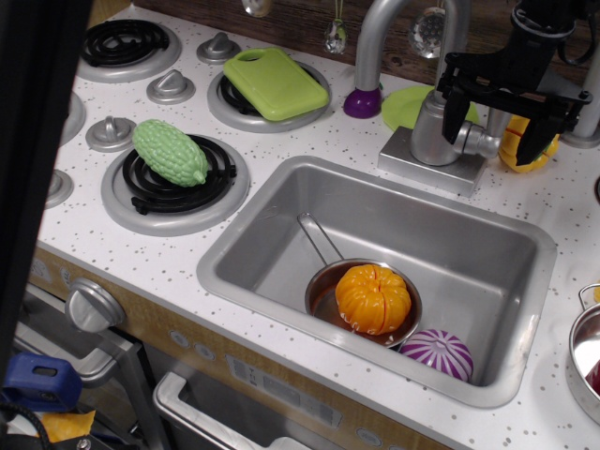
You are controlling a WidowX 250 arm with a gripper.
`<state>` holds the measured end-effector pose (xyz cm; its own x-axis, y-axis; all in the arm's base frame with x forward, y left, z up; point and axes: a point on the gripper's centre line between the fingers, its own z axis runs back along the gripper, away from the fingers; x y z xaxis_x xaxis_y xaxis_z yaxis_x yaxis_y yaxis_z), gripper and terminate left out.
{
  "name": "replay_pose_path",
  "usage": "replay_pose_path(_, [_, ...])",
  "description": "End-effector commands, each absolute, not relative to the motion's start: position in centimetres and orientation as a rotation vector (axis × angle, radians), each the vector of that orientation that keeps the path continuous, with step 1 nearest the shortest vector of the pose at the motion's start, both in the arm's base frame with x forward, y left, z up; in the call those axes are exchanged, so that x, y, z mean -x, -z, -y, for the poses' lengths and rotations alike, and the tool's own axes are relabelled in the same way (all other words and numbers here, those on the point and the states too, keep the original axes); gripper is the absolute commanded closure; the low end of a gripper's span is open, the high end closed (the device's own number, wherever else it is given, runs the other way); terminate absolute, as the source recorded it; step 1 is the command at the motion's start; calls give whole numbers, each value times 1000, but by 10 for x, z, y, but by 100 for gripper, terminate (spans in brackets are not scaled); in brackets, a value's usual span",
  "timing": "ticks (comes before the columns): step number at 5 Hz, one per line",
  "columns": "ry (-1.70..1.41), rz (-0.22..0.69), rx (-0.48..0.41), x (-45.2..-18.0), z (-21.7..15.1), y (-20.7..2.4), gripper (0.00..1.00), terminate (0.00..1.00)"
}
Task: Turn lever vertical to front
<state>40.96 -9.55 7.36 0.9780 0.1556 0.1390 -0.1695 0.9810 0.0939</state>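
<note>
The faucet's cylindrical body (429,127) stands on a grey base behind the sink, with the tall curved spout (375,37) rising from it. The lever (481,141) shows as a short silver stub jutting right from the body; its slim bar is mostly hidden. My black gripper (492,129) hangs over it from above, open. One finger (456,114) is just left of the stub against the body, and the other finger (529,141) is to its right. Neither finger visibly clamps the lever.
The sink (281,202) holds a small pan (323,295) with an orange pumpkin (373,298) and a purple onion (438,353). A green gourd (170,152) lies on a burner and a green cutting board (274,82) on another. A yellow toy (525,155) sits behind the gripper and a pot (586,361) at the right edge.
</note>
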Motion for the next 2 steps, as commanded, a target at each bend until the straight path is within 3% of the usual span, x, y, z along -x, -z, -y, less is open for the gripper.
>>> replay_pose_path(1, [-164, 132, -106, -410, 96, -74, 0, 0])
replay_pose_path(2, [-120, 188, -172, -415, 99, -81, 0, 0])
